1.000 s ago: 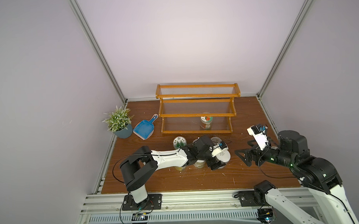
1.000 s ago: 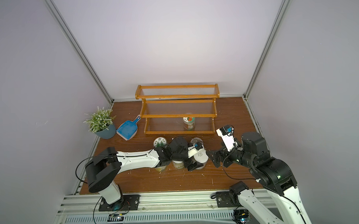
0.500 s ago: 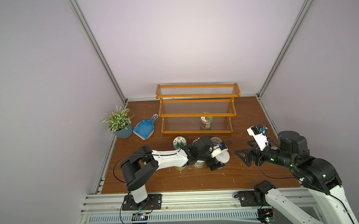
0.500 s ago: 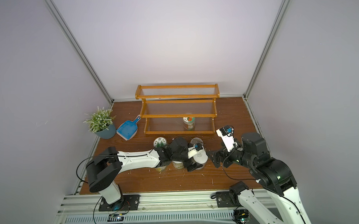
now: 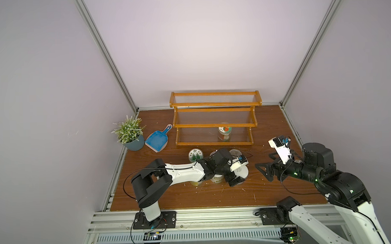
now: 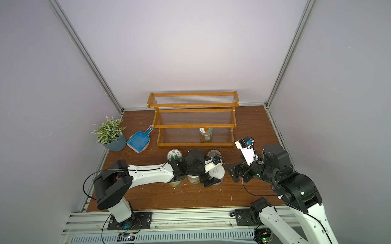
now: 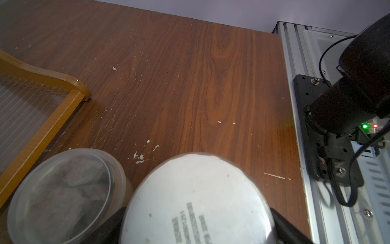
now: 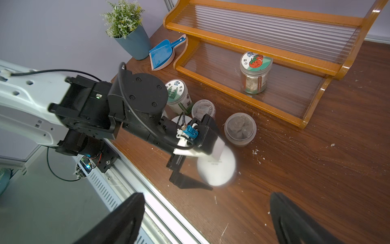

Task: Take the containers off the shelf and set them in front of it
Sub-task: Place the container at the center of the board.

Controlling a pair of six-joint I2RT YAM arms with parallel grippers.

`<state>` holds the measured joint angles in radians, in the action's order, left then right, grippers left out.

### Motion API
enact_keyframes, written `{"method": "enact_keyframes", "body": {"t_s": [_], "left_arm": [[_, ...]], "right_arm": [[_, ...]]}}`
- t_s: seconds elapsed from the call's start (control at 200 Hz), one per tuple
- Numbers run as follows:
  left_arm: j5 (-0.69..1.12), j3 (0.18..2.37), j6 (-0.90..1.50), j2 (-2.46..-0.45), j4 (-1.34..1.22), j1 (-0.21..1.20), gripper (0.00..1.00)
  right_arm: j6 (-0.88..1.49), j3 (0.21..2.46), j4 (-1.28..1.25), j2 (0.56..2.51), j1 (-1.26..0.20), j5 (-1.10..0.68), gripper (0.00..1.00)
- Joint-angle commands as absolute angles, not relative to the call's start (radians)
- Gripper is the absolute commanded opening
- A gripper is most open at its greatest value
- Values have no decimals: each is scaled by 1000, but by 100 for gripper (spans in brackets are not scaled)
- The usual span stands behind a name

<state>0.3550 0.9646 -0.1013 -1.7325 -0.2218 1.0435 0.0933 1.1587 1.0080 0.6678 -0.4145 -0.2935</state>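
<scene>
Front of the shelf, left end effector [image 5: 237, 173] first: jaws spread wide either side of the white-lidded jar [image 7: 196, 200], which stands on the desk [image 5: 215, 193], and no squeeze on it that I can see. Clear-lidded tub [image 7: 65, 196] just beside it, tree-lid jar [image 5: 195, 155] out at 10 o'clock. Right end effector [image 5: 262, 172] hangs wide and empty over the desk at 3 o'clock. One container left up: the tomato-lid jar [image 8: 255, 74], upright on the bottom tier of the shelf [image 5: 214, 125], about 11 o'clock from that right arm. Small, rigid, probably light, with smooth clear walls likely to slip. Best pinched across the body below the lid, coming in low from the front, since the middle tier overhangs it.
</scene>
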Motion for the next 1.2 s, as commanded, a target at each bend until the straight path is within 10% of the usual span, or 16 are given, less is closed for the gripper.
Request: {"method": "enact_keyframes", "body": {"t_s": [0.0,0.63,1.191], "left_arm": [[350,1001,-113,-1691,-201,1052,99],[78,875,36,-1288,-4,893,99],[79,712,203,-1067,0,681,99]], "right_arm": [[83,1154,974,667,-411,-311,99],[86,1075,847,674,-412,-359,99],[254,627,6,913,-520,-111,99]]}}
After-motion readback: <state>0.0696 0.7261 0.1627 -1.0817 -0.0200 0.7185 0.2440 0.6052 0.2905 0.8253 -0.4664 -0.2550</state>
